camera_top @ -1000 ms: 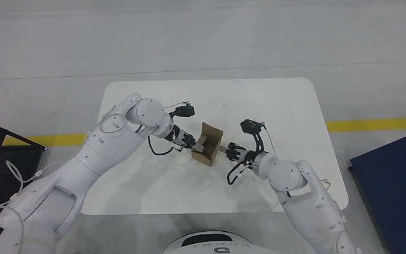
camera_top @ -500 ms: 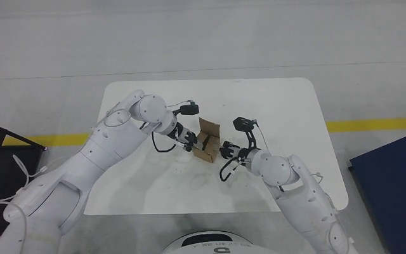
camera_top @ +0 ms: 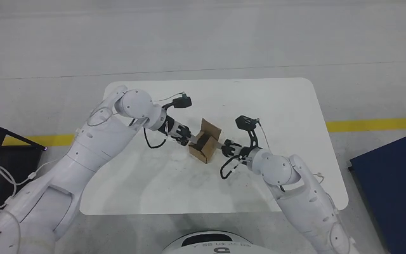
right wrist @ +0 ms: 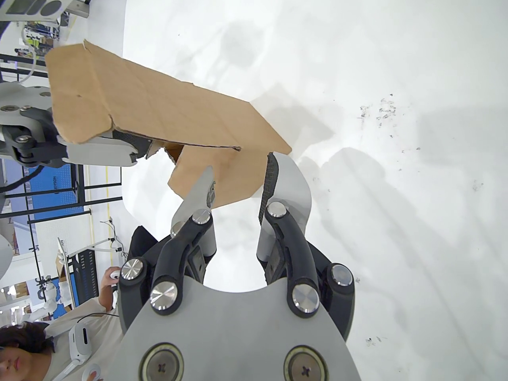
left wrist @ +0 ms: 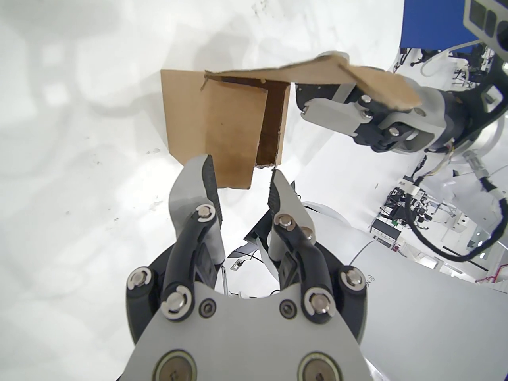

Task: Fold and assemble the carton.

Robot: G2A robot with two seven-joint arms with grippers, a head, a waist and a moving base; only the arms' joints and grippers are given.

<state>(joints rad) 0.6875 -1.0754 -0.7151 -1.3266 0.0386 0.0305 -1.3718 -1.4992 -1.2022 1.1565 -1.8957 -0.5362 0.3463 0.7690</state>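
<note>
Your left gripper (left wrist: 241,168) with fingers (left wrist: 190,192) spread astride a carton (left wrist: 230,120) flap, right gripper (right wrist: 240,164) spread likewise, whether either touches cardboard you cannot tell, counter (camera_top: 279,108) beneath

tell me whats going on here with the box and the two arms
A two-armed robot is assembling a brown carton on the white table. The carton is partly formed, with flaps loose. The left gripper and right gripper sit at opposite ends of it, both open, each with a flap edge between its fingers but not clamped.
</note>
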